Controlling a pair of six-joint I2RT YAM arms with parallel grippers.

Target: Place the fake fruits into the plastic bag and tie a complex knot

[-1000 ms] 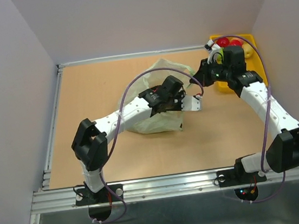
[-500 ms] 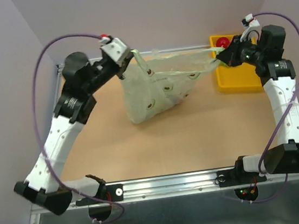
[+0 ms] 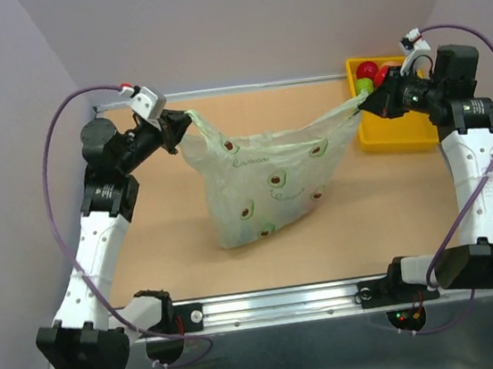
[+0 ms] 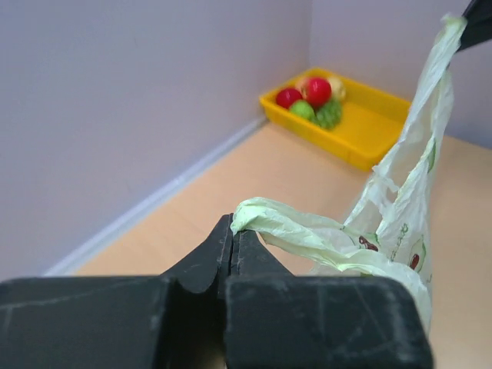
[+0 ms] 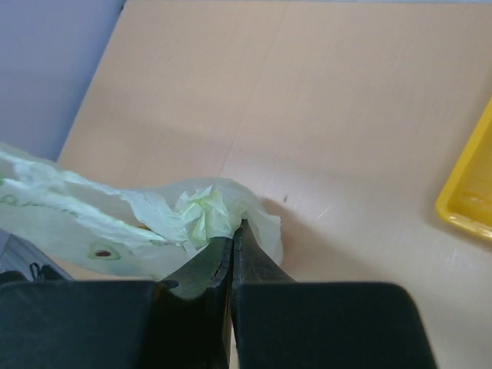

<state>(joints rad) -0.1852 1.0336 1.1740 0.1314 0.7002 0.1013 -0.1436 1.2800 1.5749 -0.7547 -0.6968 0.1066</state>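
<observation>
The pale-green plastic bag (image 3: 264,182) with avocado prints hangs stretched between both arms above the table. My left gripper (image 3: 186,120) is shut on its left handle, seen in the left wrist view (image 4: 233,224) with the handle (image 4: 292,231) pinched at the tips. My right gripper (image 3: 364,103) is shut on the right handle, seen in the right wrist view (image 5: 233,234) with bunched plastic (image 5: 204,211) at the tips. The fake fruits (image 3: 373,73), red and green, lie in the yellow tray (image 3: 398,134); in the left wrist view the fruits (image 4: 311,100) include small grapes.
The yellow tray (image 4: 377,123) stands at the back right corner against the wall. Grey walls close the back and sides. A metal rail (image 3: 279,302) runs along the near edge by the arm bases.
Both arms have lifted the bag off the table by its handles and pulled them apart; the left gripper has swung further left, spreading the bag wider.
</observation>
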